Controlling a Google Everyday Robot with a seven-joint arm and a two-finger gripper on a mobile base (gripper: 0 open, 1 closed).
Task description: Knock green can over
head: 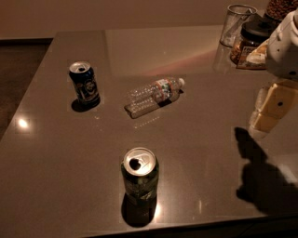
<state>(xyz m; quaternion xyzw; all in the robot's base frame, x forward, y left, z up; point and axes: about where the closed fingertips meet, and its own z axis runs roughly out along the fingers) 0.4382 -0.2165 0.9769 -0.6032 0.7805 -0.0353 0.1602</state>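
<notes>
The green can (139, 179) stands upright near the table's front edge, a little left of centre. It has a dark green patterned body and an open silver top. My gripper (271, 108) hangs at the right edge of the view, above the table. It is well to the right of the green can, somewhat farther back, and apart from it. Its shadow falls on the table below it.
A blue can (84, 83) stands upright at the left. An empty clear plastic bottle (153, 95) lies on its side mid-table. A glass (237, 23), a dark-lidded jar (249, 44) and a container of nuts (281, 7) stand at the back right. The grey table (195, 153) ends just in front of the green can.
</notes>
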